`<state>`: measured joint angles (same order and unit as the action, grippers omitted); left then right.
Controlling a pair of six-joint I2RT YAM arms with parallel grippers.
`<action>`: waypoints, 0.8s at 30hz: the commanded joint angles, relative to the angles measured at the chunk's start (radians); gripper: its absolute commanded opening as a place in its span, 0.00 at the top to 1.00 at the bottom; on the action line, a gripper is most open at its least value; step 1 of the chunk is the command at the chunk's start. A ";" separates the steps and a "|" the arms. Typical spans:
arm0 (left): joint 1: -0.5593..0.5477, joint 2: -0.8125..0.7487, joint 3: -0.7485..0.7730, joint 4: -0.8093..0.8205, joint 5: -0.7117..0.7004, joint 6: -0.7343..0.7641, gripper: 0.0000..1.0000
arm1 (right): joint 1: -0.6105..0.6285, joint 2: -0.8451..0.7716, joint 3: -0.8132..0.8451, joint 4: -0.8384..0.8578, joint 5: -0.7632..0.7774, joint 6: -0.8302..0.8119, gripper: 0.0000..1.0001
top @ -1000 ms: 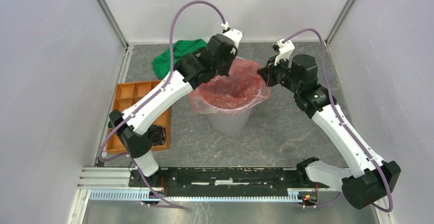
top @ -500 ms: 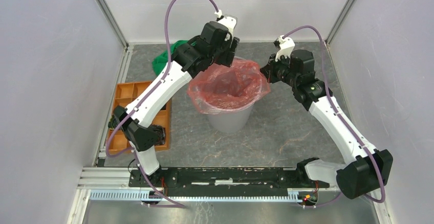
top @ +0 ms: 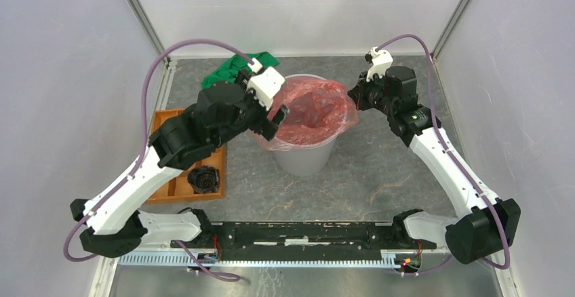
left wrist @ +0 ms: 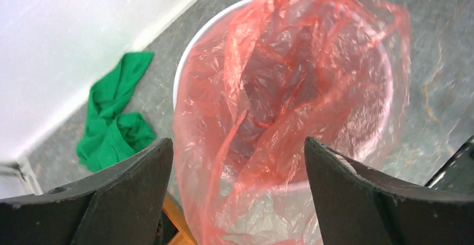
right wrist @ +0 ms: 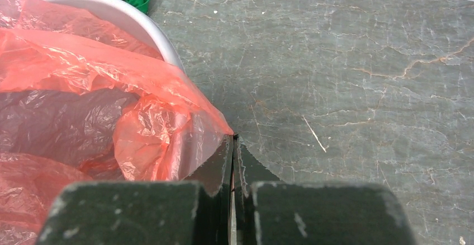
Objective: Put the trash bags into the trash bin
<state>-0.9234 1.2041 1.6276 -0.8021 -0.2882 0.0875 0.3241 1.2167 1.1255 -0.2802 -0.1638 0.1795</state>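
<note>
- Grey bin (top: 305, 161) is standing with the red bag (top: 308, 110) lining it and spilling over the near rim.
- Left gripper (top: 271, 123) is hovering at the near-left rim, jaws apart, likely to seat that edge.
- Right gripper (right wrist: 233, 147) is clamping the bag's right edge, stretching it open.
- Far-left rim is showing bare; the bin's floor is hidden.

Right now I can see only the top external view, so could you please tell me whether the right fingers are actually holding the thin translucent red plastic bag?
Observer: Yes. The right wrist view shows the right fingers shut on a corner of the thin translucent red plastic bag.
Operator: Thank you. Are the left fingers gripping it as well?
Observer: No. The left wrist view shows the left fingers wide open above the bag, which sits inside the round light-grey plastic bin.
</note>
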 commanded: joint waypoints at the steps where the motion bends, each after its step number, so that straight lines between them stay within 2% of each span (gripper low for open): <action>1: -0.056 -0.026 -0.150 0.125 -0.019 0.297 0.07 | -0.008 -0.013 0.049 0.003 0.012 0.011 1.00; 4: -0.069 -0.015 -0.197 0.144 -0.035 0.399 0.04 | -0.011 -0.019 0.050 0.004 0.007 0.012 1.00; 7: -0.076 0.022 -0.203 0.141 -0.108 0.475 0.03 | -0.010 -0.020 0.053 0.000 -0.005 0.008 1.00; 12: -0.078 0.065 -0.220 0.218 -0.203 0.508 0.09 | -0.010 -0.019 0.045 0.016 -0.060 0.012 1.00; 15: -0.078 0.104 -0.211 0.227 -0.313 0.520 0.20 | -0.010 -0.028 0.032 0.033 -0.083 0.011 1.00; 17: -0.078 0.127 -0.209 0.237 -0.374 0.522 0.22 | -0.010 -0.033 0.031 0.034 -0.082 0.009 1.00; 21: -0.078 0.158 -0.189 0.248 -0.430 0.497 0.40 | -0.011 -0.040 0.031 0.031 -0.081 0.000 1.00; 24: -0.073 0.182 -0.171 0.242 -0.446 0.485 0.46 | -0.011 -0.045 0.043 0.022 -0.077 -0.005 1.00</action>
<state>-0.9974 1.3647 1.4002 -0.6067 -0.6518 0.5587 0.3183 1.2011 1.1294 -0.2935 -0.2314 0.1825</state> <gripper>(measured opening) 0.588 0.009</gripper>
